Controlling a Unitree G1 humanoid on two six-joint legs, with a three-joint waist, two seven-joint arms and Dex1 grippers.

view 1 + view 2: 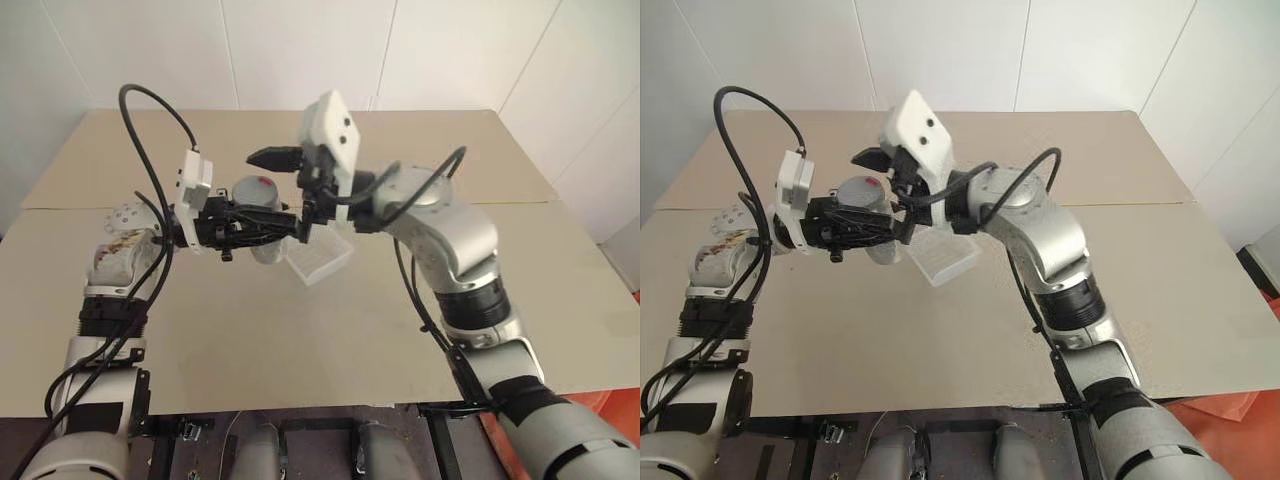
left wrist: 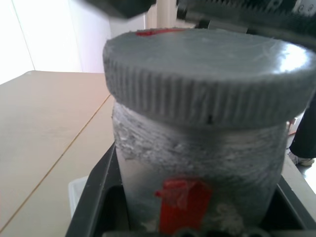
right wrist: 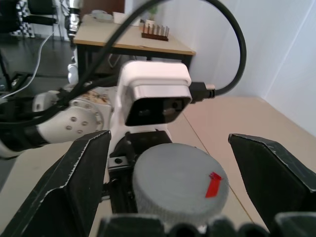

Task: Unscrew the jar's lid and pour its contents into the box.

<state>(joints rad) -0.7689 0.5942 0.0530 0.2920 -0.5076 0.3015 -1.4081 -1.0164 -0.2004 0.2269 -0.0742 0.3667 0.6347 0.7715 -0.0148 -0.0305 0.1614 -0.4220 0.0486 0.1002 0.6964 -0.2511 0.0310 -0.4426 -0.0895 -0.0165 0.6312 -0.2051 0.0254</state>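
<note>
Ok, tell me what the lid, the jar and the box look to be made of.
The lid: likely grey moulded plastic, matt, with fine ridges round its edge and a red mark on top. The jar: clear plastic or glass, its wall scuffed and cloudy; I cannot tell which. The box: thin translucent whitish plastic, by its look.

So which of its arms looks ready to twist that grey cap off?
The right. Its gripper stands open with a finger on either side of the lid, which is still on. The left gripper is shut on the jar, holding it steady.
</note>
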